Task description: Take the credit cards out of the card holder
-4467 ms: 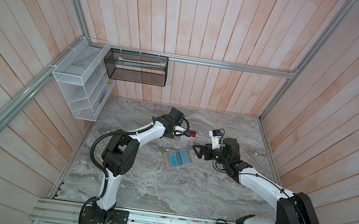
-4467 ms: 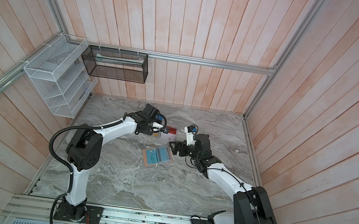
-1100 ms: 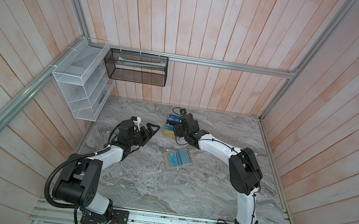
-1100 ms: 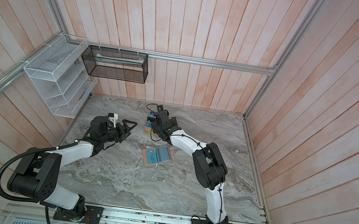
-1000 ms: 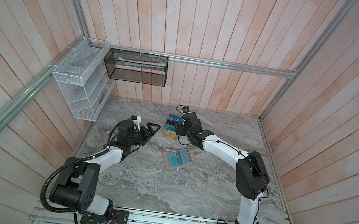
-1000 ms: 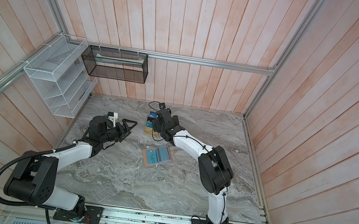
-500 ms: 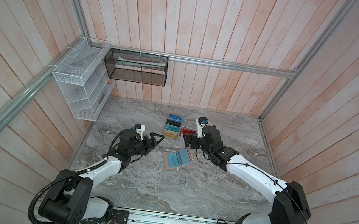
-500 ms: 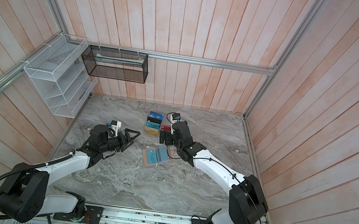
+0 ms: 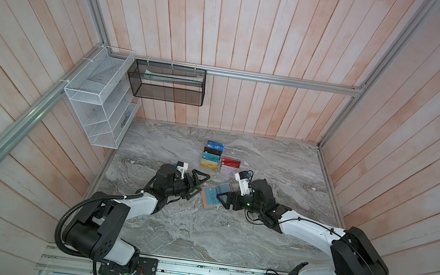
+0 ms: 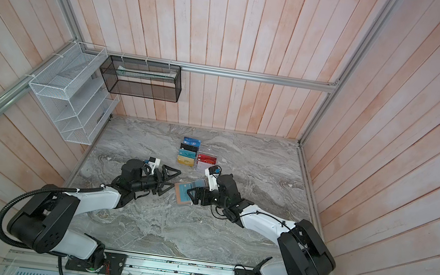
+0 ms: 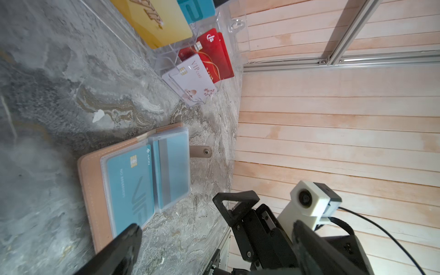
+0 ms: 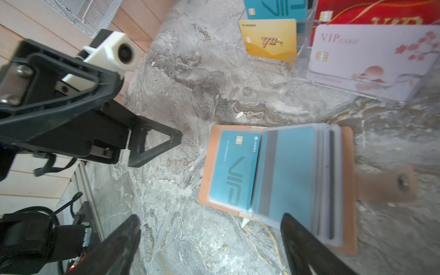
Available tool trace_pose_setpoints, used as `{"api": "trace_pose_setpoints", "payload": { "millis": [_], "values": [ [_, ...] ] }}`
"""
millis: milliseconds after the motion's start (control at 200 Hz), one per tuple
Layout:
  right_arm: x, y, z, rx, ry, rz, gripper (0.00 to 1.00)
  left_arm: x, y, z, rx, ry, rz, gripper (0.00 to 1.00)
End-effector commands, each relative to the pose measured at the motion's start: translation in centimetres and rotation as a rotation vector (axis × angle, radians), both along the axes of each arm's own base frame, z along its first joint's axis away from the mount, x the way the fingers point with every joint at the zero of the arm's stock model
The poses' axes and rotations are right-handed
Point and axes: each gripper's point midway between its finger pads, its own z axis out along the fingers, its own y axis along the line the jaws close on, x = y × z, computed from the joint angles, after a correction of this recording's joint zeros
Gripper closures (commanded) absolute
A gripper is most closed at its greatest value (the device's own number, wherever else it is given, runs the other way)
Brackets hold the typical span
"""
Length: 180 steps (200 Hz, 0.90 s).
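Note:
The tan card holder [image 9: 205, 204] [image 10: 178, 200] lies open on the marble table between both arms. A teal credit card [image 11: 128, 185] [image 12: 234, 169] sits in its left sleeve. A blue-grey credit card with a dark stripe [image 11: 171, 166] [image 12: 288, 173] fills the raised sleeve page beside it. My left gripper [image 9: 196, 185] [image 11: 215, 228] is open just left of the holder, empty, one fingertip by the holder's near corner. My right gripper [image 9: 223, 196] [image 12: 209, 219] is open at the holder's near edge, one finger over the sleeve pages, gripping nothing.
A clear acrylic tiered stand [image 9: 235, 154] [image 10: 212, 150] with several coloured cards stands just behind the holder. A white wire rack [image 9: 100, 102] and a black mesh basket [image 9: 166, 83] hang on the far-left walls. The holder's snap tab [image 12: 385, 183] sticks out sideways.
My right gripper has come away from the acrylic stand and down to the card holder. My left gripper has moved toward the near side of the table, close to the holder's left edge.

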Motion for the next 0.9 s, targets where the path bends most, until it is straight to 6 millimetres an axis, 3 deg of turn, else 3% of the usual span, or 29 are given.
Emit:
{"api": "trace_pose_setpoints", "payload": {
  "millis": [0, 185, 600, 895],
  "values": [
    [-0.6, 1.0, 0.4, 0.085, 0.026, 0.048, 0.08, 0.9, -1.2, 0.9, -0.064, -0.018, -0.021, 0.0],
    [-0.9, 1.7, -0.8, 0.104, 0.065, 0.071, 0.1, 1.1, -2.1, -1.3, -0.071, 0.031, -0.04, 0.0],
    [-0.6, 2.4, -3.3, 0.126, 0.156, 0.028, 0.16, 1.2, -1.7, -5.6, -0.013, 0.109, -0.012, 0.0],
    [-0.5, 2.7, -4.6, 0.12, 0.183, 0.016, 0.17, 0.6, -1.5, -7.2, 0.011, 0.149, -0.011, 0.0]
  ]
}}
